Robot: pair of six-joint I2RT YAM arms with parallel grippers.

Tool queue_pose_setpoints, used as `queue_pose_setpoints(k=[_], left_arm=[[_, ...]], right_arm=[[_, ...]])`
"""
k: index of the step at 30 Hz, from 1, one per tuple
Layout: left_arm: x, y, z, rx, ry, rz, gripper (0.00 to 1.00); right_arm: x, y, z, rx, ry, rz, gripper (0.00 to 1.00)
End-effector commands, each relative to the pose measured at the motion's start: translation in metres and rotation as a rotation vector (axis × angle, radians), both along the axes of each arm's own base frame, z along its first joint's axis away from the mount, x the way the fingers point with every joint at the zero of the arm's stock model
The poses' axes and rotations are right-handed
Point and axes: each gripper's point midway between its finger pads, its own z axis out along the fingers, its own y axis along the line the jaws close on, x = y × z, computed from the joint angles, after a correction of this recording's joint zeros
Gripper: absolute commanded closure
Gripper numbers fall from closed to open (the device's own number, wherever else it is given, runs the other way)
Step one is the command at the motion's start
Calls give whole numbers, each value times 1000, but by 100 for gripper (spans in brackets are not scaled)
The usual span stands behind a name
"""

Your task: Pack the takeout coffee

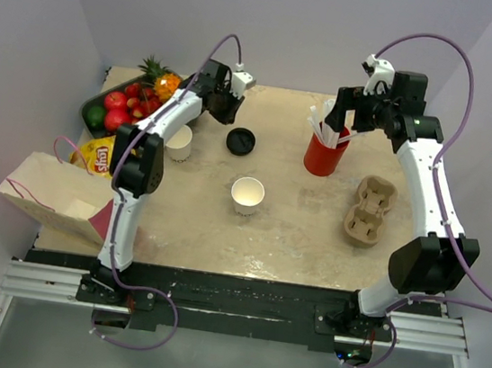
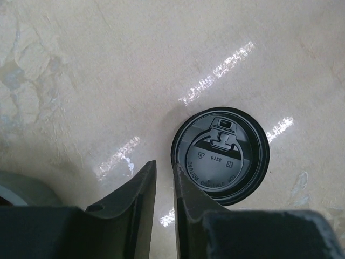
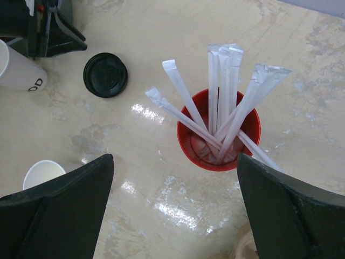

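The takeout coffee stands in two parts. Its white paper cup (image 1: 247,195) sits upright and uncovered mid-table, and also shows in the right wrist view (image 3: 43,171). Its black lid (image 1: 241,141) lies flat on the table behind it. My left gripper (image 1: 225,104) hovers just left of the lid (image 2: 220,156). In the left wrist view this gripper (image 2: 164,170) is open by a narrow gap with only bare table between its fingers. My right gripper (image 3: 175,157) is wide open and holds nothing, above the table in front of the red cup of straws (image 3: 218,132).
A second white cup (image 1: 179,142) stands beside my left arm. The red straw cup (image 1: 326,151) is at the back right, with a cardboard cup carrier (image 1: 370,209) in front of it. A paper bag (image 1: 54,195), a chips bag (image 1: 95,155) and a fruit tray (image 1: 93,102) line the left side.
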Motion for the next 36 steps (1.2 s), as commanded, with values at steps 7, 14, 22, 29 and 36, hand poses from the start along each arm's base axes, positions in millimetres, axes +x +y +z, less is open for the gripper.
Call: queue_pose_setpoints(k=[7,14,22,29,36], left_arm=[[-2,-2,-30,-15,71,20,78],[-2,-3,-39,-15,86,16,77],[-2,-5,-47,-22,101,15,80],[-2,-7,-45,-29,98,9,91],[3,-7,-28,-32,60,10,97]], right_arm=[[0,1,20,18,-56,6,1],[2,0,20,17,-56,4,1],[2,0,18,12,-53,1,1],[2,-1,18,11,-55,0,1],[4,-1,17,11,-53,0,1]])
